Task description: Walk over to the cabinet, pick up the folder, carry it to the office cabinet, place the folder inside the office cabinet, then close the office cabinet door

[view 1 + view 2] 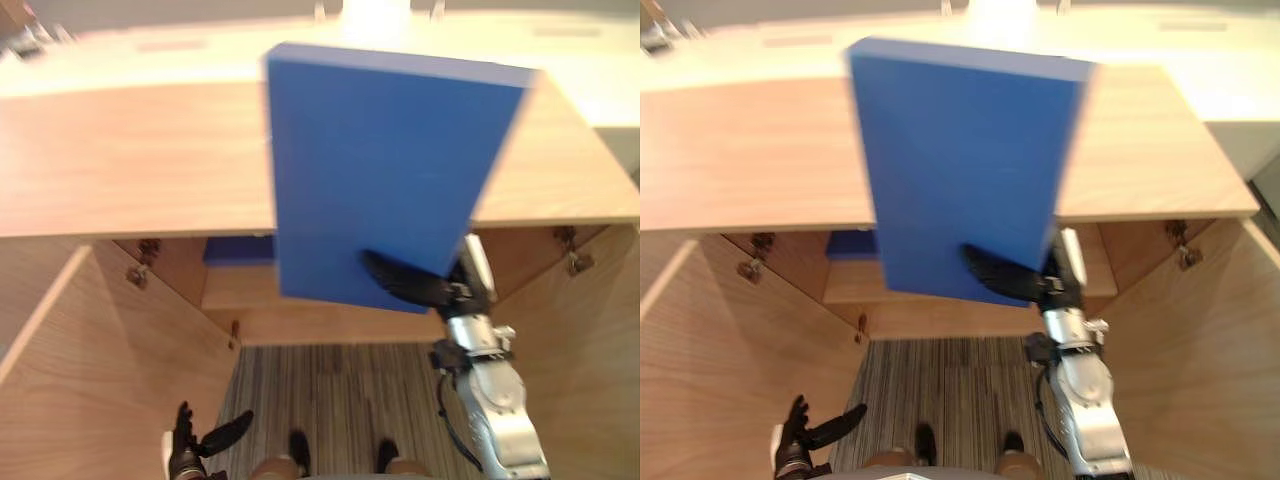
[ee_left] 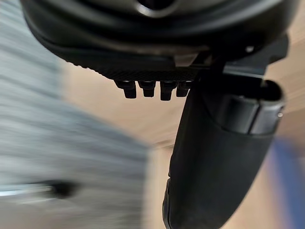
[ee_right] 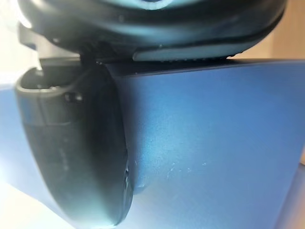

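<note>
Centre frame, right hand clamps folder by lower corner; looks stiff, slick, so I'd grip deeper. Left hand slack, lower left.

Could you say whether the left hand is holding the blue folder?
No, the right hand pinches the blue folder, while the left hand hangs open.

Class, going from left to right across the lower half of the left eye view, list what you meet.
Left cabinet door, open → left hand, fingers straight → right hand gripping the blue folder → right cabinet door, open.
</note>
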Robot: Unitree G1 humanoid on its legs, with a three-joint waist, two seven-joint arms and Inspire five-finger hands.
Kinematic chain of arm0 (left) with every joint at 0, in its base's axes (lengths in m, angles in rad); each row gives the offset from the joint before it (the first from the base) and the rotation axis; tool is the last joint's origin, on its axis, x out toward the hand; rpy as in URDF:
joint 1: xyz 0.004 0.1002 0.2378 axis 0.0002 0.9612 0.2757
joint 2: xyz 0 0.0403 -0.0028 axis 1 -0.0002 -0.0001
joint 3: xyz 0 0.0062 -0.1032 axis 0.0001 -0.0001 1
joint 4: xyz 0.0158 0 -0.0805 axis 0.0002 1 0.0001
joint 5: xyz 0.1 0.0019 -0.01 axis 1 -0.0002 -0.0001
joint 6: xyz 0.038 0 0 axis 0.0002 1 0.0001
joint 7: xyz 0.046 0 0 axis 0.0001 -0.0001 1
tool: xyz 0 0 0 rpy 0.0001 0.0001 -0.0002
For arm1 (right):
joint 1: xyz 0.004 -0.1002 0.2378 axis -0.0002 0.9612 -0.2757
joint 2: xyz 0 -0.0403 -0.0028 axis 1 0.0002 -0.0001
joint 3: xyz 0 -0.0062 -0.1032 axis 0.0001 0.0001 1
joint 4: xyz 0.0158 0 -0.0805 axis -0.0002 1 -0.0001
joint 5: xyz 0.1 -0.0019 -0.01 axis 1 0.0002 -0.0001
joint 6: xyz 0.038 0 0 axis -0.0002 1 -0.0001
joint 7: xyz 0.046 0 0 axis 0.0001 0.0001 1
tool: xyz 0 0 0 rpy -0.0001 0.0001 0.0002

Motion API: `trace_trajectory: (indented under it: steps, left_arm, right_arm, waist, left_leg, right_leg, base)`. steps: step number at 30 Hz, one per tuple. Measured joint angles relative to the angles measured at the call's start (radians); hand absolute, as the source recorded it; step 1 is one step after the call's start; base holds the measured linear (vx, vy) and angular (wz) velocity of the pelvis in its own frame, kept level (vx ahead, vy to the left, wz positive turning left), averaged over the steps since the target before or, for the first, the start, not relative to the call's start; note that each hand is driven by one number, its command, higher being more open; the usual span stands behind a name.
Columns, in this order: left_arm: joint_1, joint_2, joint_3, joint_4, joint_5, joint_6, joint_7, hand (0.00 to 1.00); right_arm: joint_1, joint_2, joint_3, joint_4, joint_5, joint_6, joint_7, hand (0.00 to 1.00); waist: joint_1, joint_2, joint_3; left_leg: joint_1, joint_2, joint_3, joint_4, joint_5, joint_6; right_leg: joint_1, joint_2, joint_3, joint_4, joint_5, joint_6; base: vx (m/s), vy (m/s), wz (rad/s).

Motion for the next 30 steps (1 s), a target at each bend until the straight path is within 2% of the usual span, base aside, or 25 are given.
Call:
trace_trajectory:
  steps: [2, 4, 6, 7, 10, 12, 14, 17, 19, 21, 25, 30]
  left_arm:
    - [-0.077, 0.05, -0.044, 0.041, -0.001, -0.007, 0.01, 1.0]
    - [-0.12, 0.061, -0.046, 0.063, -0.003, -0.012, 0.021, 1.0]
    - [-0.174, 0.072, -0.047, 0.059, -0.016, -0.029, 0.04, 1.0]
    - [-0.188, 0.076, -0.05, 0.056, -0.019, -0.034, 0.046, 1.0]
    - [-0.264, 0.096, -0.076, 0.058, -0.024, -0.044, 0.073, 1.0]
    - [-0.306, 0.095, -0.077, 0.043, -0.025, -0.047, 0.081, 1.0]
    - [-0.332, 0.089, -0.076, 0.005, -0.036, -0.048, 0.085, 1.0]
    - [-0.358, 0.073, -0.075, -0.07, -0.074, -0.048, 0.072, 1.0]
    - [-0.364, 0.064, -0.074, -0.111, -0.102, -0.05, 0.068, 1.0]
    - [-0.365, 0.06, -0.067, -0.132, -0.102, -0.05, 0.067, 1.0]
    - [-0.365, 0.056, -0.065, -0.152, -0.129, -0.06, 0.067, 1.0]
    - [-0.365, 0.057, -0.065, -0.151, -0.14, -0.059, 0.086, 1.0]
  right_arm:
    - [-0.119, -0.059, 0.134, 0.08, -0.087, 0.0, -0.003, 0.0]
    - [-0.17, -0.085, 0.197, 0.11, -0.155, 0.001, -0.001, 0.0]
    - [-0.219, -0.122, 0.238, 0.133, -0.216, 0.001, -0.001, 0.0]
    - [-0.231, -0.128, 0.239, 0.14, -0.224, 0.001, -0.001, 0.0]
    - [-0.296, -0.134, 0.221, 0.202, -0.231, 0.013, -0.034, 0.0]
    - [-0.311, -0.128, 0.178, 0.206, -0.221, 0.026, -0.049, 0.0]
    - [-0.319, -0.098, 0.118, 0.204, -0.168, 0.031, -0.063, 0.0]
    - [-0.369, -0.019, 0.01, 0.202, 0.032, 0.044, -0.098, 0.0]
    - [-0.438, 0.028, -0.068, 0.179, 0.196, 0.044, -0.154, 0.0]
    - [-0.489, 0.049, -0.121, 0.161, 0.264, 0.043, -0.184, 0.0]
    - [-0.622, 0.062, -0.236, 0.158, 0.419, -0.014, -0.281, 0.0]
    - [-0.729, 0.094, -0.333, 0.206, 0.586, -0.05, -0.38, 0.0]
  waist:
    - [0.009, 0.012, 0.071]
    - [0.012, 0.022, 0.109]
    - [0.012, 0.034, 0.173]
    - [0.012, 0.035, 0.182]
    - [0.013, 0.041, 0.187]
    - [0.017, 0.045, 0.201]
    - [0.025, 0.046, 0.207]
    - [0.042, 0.043, 0.222]
    - [0.06, 0.042, 0.224]
    - [0.067, 0.042, 0.225]
    - [0.083, 0.042, 0.225]
    - [0.093, 0.042, 0.225]
  left_leg:
    - [-0.131, 0.026, -0.002, 0.127, -0.034, 0.0]
    - [-0.21, 0.036, -0.001, 0.203, -0.056, 0.003]
    - [-0.325, 0.049, 0.001, 0.314, -0.083, 0.01]
    - [-0.358, 0.053, 0.002, 0.339, -0.089, 0.013]
    - [-0.545, 0.076, -0.003, 0.489, -0.127, 0.018]
    - [-0.626, 0.083, -0.016, 0.57, -0.151, 0.021]
    - [-0.712, 0.09, -0.027, 0.636, -0.171, 0.015]
    - [-0.814, 0.093, -0.032, 0.697, -0.173, 0.014]
    - [-0.875, 0.099, -0.035, 0.745, -0.179, 0.016]
    - [-0.905, 0.102, -0.041, 0.771, -0.181, 0.017]
    - [-0.953, 0.107, -0.052, 0.806, -0.186, 0.013]
    - [-0.964, 0.109, -0.064, 0.81, -0.186, 0.012]
  right_leg:
    - [-0.128, 0.007, 0.005, 0.112, -0.043, -0.003]
    - [-0.217, 0.006, 0.017, 0.203, -0.072, -0.002]
    - [-0.349, -0.002, 0.032, 0.338, -0.106, -0.004]
    - [-0.386, -0.003, 0.036, 0.368, -0.113, -0.004]
    - [-0.58, -0.004, 0.052, 0.523, -0.153, -0.005]
    - [-0.658, -0.016, 0.051, 0.611, -0.184, -0.004]
    - [-0.741, -0.021, 0.048, 0.686, -0.209, -0.004]
    - [-0.851, -0.033, 0.049, 0.77, -0.231, -0.006]
    - [-0.917, -0.036, 0.057, 0.83, -0.244, -0.015]
    - [-0.946, -0.035, 0.058, 0.859, -0.254, -0.018]
    - [-0.993, -0.036, 0.054, 0.9, -0.271, -0.021]
    - [-1.0, -0.036, 0.043, 0.907, -0.277, -0.026]
  base:
    - [-0.25, -0.041, -0.09]
    - [-0.2, 0.01, -0.12]
    - [-0.21, 0.052, -0.13]
    - [-0.19, 0.035, -0.11]
    - [-0.18, 0.019, -0.11]
    - [-0.18, 0.006, 0.06]
    - [-0.18, -0.018, 0.11]
    - [-0.1, -0.059, 0.09]
    - [-0.05, -0.099, 0.03]
    - [-0.02, -0.067, 0.01]
    - [-0.03, -0.077, 0.03]
    - [-0.03, -0.072, 0.03]
